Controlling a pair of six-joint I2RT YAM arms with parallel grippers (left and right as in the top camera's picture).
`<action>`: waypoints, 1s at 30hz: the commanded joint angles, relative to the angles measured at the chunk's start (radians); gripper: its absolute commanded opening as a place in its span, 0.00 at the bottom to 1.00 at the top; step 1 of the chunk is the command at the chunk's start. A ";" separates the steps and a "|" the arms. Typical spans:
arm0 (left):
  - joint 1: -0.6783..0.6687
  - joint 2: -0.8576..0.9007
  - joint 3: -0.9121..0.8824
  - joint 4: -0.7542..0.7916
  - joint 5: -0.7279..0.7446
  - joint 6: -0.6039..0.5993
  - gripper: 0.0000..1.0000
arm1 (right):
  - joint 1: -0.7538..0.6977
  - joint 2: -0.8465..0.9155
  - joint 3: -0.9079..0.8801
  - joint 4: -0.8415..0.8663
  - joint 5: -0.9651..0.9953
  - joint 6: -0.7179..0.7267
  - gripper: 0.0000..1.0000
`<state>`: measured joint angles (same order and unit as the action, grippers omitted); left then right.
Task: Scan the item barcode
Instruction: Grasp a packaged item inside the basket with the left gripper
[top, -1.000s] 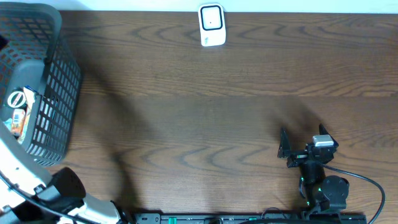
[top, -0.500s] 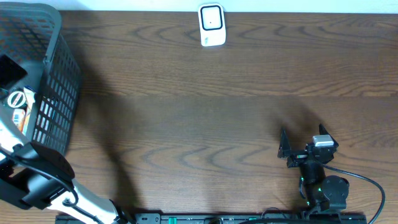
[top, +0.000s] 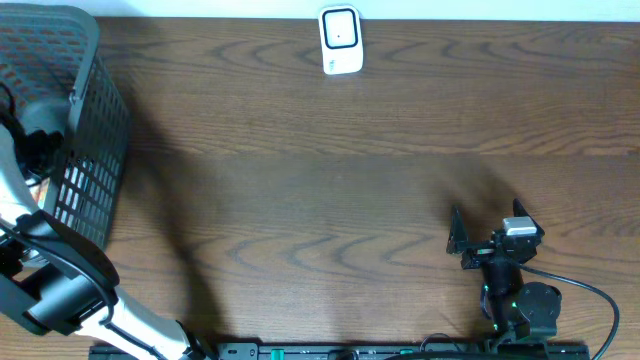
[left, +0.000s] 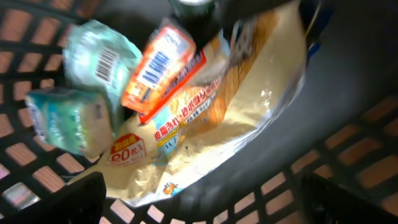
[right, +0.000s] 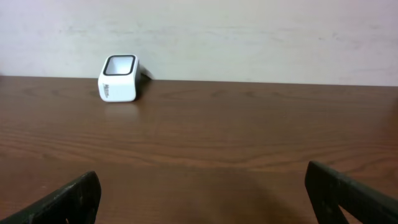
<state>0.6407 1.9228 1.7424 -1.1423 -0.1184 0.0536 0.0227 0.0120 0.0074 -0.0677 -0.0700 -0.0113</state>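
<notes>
Packets (left: 186, 124) are lying jumbled in the grey mesh basket (top: 95, 150), so the left gripper (left: 205, 202) is hovering wide open and empty above the orange barcoded packet (left: 163, 65), while the right gripper (top: 487, 228), equally open, is resting facing the white scanner (top: 340, 40).

In basket (top: 95, 150), left on table (top: 350, 190), lie packets (left: 186, 124); scanner (top: 340, 40) at far edge.
</notes>
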 joint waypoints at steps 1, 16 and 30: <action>0.015 0.004 -0.053 0.017 -0.014 0.087 0.98 | -0.002 -0.005 -0.001 -0.004 0.008 -0.005 0.99; 0.039 0.034 -0.124 0.072 0.040 0.161 0.91 | -0.002 -0.005 -0.001 -0.004 0.008 -0.005 0.99; 0.039 0.037 -0.259 0.187 0.040 0.164 0.90 | -0.002 -0.005 -0.001 -0.004 0.008 -0.005 0.99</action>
<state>0.6773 1.9434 1.5108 -0.9623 -0.0811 0.2077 0.0227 0.0120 0.0074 -0.0677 -0.0700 -0.0113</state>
